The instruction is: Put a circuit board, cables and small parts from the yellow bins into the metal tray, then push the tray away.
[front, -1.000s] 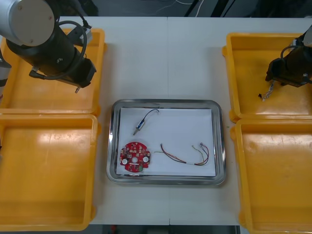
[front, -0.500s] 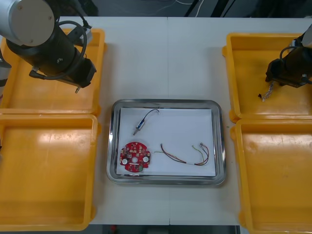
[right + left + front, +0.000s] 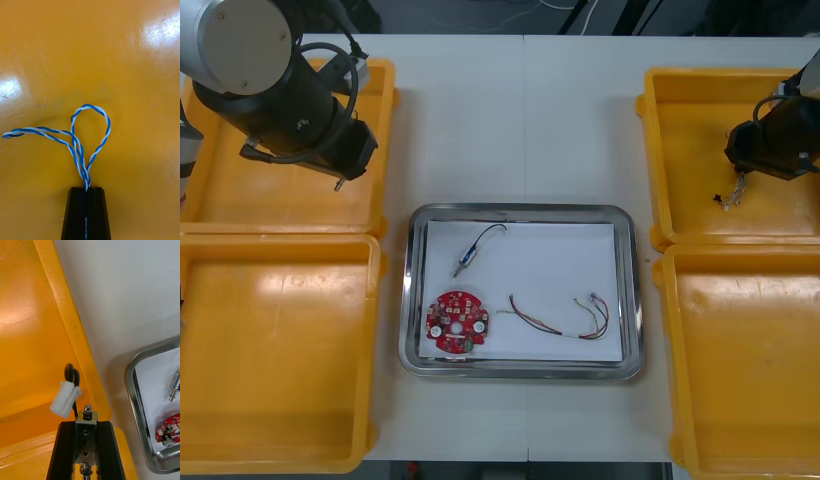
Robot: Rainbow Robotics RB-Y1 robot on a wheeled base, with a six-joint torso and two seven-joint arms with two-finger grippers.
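My right gripper (image 3: 86,189) is shut on a twisted blue and white cable (image 3: 88,135), whose loop lies on the bin floor beyond the fingertips. From the front, this gripper (image 3: 741,178) is low in the far right yellow bin (image 3: 700,100), with the cable (image 3: 731,197) dangling under it. My left gripper (image 3: 86,427) hangs over the far left yellow bin (image 3: 33,352), shut on a small metal part (image 3: 86,431). A black cable with a white connector (image 3: 66,400) sticks out beside that part. The metal tray (image 3: 520,211) holds a red circuit board (image 3: 457,322), a red and yellow cable (image 3: 560,320) and a small metal part (image 3: 466,257).
The near left bin (image 3: 275,350) and near right bin (image 3: 745,360) flank the tray. Bare table lies beyond the tray's far rim, between the two far bins. The left arm's bulky wrist (image 3: 290,90) hangs over the far left bin.
My right gripper has shut on the blue and white cable, and the cable's hanging end has shifted a little. The left arm has not moved.
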